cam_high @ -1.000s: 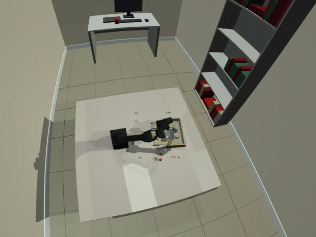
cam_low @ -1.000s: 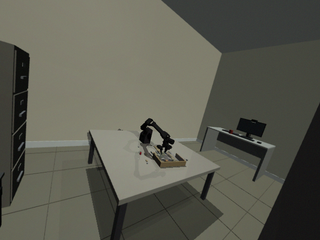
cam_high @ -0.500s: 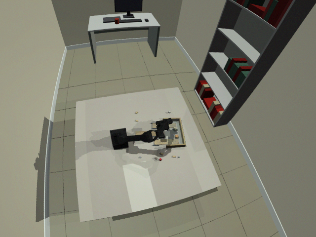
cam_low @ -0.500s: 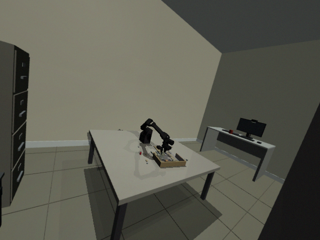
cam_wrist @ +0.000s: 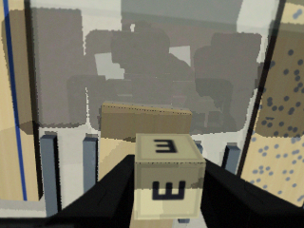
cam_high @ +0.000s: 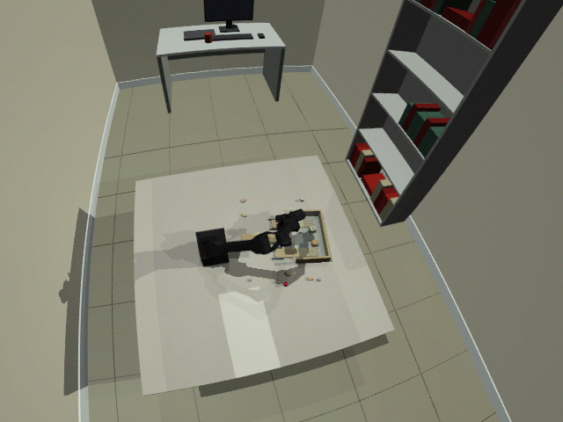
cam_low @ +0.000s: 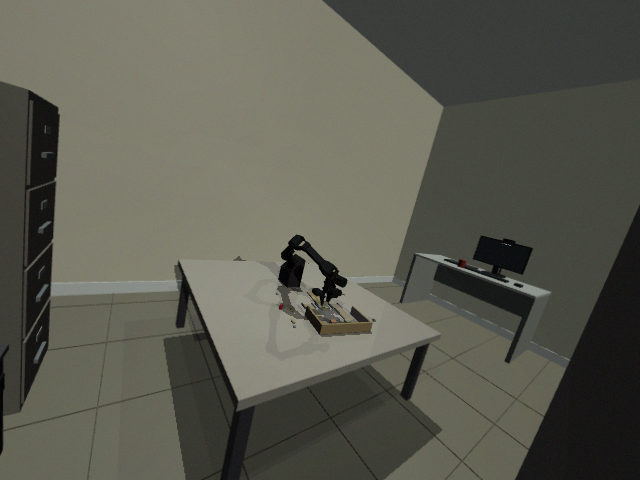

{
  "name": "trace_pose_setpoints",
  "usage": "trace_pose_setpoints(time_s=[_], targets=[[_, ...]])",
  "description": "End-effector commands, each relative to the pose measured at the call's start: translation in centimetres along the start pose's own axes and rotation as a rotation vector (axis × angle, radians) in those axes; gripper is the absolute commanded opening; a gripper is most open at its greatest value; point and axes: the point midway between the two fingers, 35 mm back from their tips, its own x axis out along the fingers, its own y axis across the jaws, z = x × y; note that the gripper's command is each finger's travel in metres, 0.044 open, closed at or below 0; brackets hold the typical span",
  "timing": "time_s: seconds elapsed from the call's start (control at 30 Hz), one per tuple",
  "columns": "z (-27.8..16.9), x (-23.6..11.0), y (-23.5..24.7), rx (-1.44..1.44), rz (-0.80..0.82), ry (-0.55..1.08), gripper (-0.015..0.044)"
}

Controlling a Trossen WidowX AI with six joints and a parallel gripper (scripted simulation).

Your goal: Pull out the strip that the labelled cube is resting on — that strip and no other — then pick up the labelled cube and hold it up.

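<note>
Pale counter [cam_high: 181, 317] standing on tiled floor; desk [cam_high: 218, 45], bookshelf [cam_high: 472, 118] flanking. Wooden tray [cam_high: 325, 236] surrounding claw [cam_wrist: 168, 199], which is clamping lettered cube [cam_wrist: 168, 190]; tan strip [cam_wrist: 142, 121] lying behind.

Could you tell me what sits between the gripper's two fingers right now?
In the wrist view, the labelled cube, marked with an E-like letter on two faces, sits between the dark fingers of the gripper, which is closed on it.
</note>
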Motion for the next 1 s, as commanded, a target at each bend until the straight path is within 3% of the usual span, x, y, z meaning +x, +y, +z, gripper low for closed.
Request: trace_pose_setpoints(time_s=[0.0,0.3,0.97], targets=[[-1.5,-1.0,0.0,-0.006,0.002,0.003,0.0],[-4.5,-3.0,-0.6,-0.009,-0.001,0.005,0.0],[-10.0,-3.0,-1.6,-0.011,-0.001,0.007,0.0]])
